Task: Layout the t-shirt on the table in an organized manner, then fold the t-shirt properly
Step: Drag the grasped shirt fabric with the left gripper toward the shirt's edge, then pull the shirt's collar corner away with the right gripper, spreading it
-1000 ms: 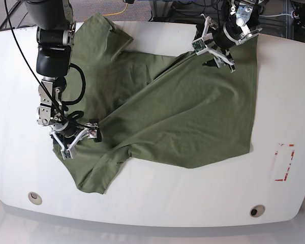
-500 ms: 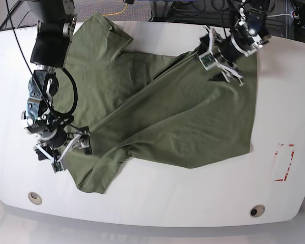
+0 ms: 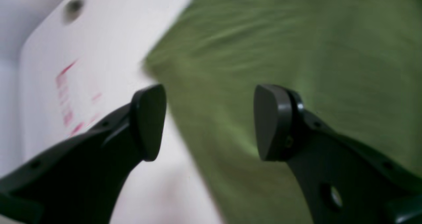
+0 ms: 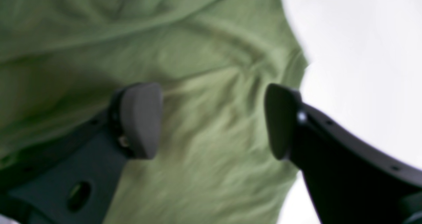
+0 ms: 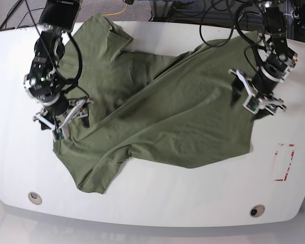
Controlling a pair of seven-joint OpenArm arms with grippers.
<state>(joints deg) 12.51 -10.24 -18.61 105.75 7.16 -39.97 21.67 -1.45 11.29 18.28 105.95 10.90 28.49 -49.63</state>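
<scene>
The olive-green t-shirt (image 5: 162,107) lies crumpled on the white table (image 5: 157,195), its body folded diagonally over itself and one sleeve (image 5: 94,175) reaching toward the front left. My left gripper (image 5: 250,99) hovers over the shirt's right edge. In the left wrist view it (image 3: 209,122) is open, with that edge of the t-shirt (image 3: 296,52) and bare table (image 3: 108,46) below. My right gripper (image 5: 61,119) is over the shirt's left edge. In the right wrist view it (image 4: 211,118) is open above wrinkled cloth (image 4: 204,85), holding nothing.
A red dashed rectangle (image 5: 284,162) marks the table at the right, also seen as the blurred red mark (image 3: 66,98). Grommet holes sit at the front left (image 5: 34,197) and front right (image 5: 256,210). Cables (image 5: 123,7) run behind the far edge.
The right arm pulled back from the front-left sleeve to the shirt's left edge. The left arm swung from the shirt's far edge down to its right side.
</scene>
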